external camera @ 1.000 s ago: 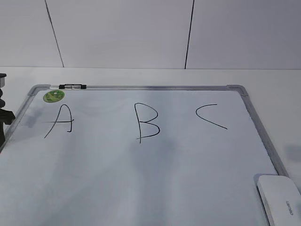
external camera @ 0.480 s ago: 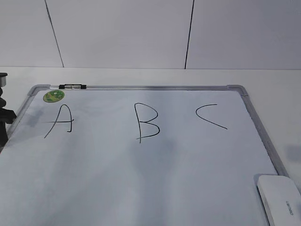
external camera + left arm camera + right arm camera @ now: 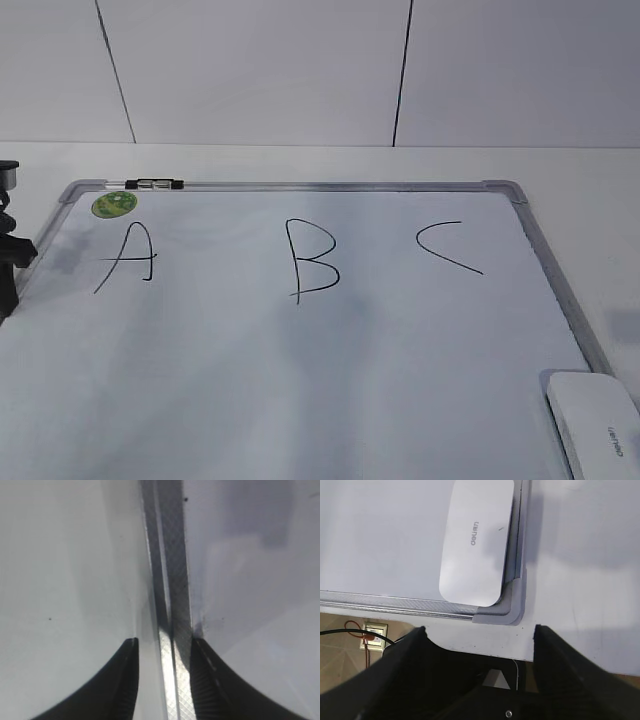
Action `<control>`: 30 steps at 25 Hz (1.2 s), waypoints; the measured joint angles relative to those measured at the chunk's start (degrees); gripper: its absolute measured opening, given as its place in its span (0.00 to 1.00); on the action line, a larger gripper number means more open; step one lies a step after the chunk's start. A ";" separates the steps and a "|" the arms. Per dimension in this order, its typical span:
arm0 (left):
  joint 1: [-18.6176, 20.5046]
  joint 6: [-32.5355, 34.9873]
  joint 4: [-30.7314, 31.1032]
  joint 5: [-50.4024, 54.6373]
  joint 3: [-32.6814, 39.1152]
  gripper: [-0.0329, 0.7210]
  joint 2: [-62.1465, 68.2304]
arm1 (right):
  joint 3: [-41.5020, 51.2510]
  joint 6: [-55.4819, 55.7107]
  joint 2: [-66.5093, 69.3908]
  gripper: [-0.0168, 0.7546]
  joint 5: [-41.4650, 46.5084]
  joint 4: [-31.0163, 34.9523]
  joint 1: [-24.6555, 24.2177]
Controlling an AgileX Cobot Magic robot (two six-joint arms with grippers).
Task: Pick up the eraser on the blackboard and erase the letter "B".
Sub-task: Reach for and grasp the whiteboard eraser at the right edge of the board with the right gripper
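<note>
At about five o'clock in the exterior view, nearest the camera, the white rounded-rectangular plastic eraser (image 3: 597, 422) with small grey lettering on top lies flat on the large white dry-erase blackboard (image 3: 300, 380), tucked into its near right corner beside the silver-grey metal frame. The right wrist view shows the same eraser (image 3: 477, 539) lying lengthwise against the frame, just inside the rounded grey corner piece (image 3: 510, 605). The right gripper (image 3: 480, 635) hovers off the board's edge, apart from the eraser, its two dark fingers (image 3: 400, 652) spread wide with nothing between them.

At nine o'clock, a dark part of the left arm (image 3: 10, 265) stands by the board's left edge. In the left wrist view, the left gripper (image 3: 162, 652) hangs over the textured metal frame strip (image 3: 170, 580), black fingers (image 3: 122, 680) parted either side of it, holding nothing.

Farther back, at twelve o'clock, the thin black marker letter "B" (image 3: 310, 260) stands whole, between an "A" (image 3: 128, 257) and a "C" (image 3: 448, 246). Beyond them, at eleven o'clock, sit a round green sticker (image 3: 114, 204) and a small black-and-silver clip (image 3: 154, 184) on the far frame.
</note>
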 joint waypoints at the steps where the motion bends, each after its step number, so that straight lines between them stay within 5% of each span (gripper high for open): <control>1: 0.00 0.00 0.00 0.00 -0.09 0.38 0.09 | 0.00 0.00 0.00 0.70 0.00 0.00 0.00; 5: 0.00 0.00 -0.08 0.34 -0.40 0.35 0.45 | 0.00 0.00 0.00 0.70 0.00 0.00 0.00; 15: 0.00 -0.36 -0.48 0.67 -0.53 0.09 0.45 | 0.00 0.00 0.00 0.70 0.00 0.00 0.00; 24: 0.03 -0.98 -0.80 0.67 -0.53 0.07 0.45 | 0.00 1.20 0.14 0.70 0.00 0.63 0.00; 30: 0.03 -0.98 -0.80 0.67 -0.53 0.07 0.45 | 0.00 5.93 4.49 0.88 0.00 1.62 0.00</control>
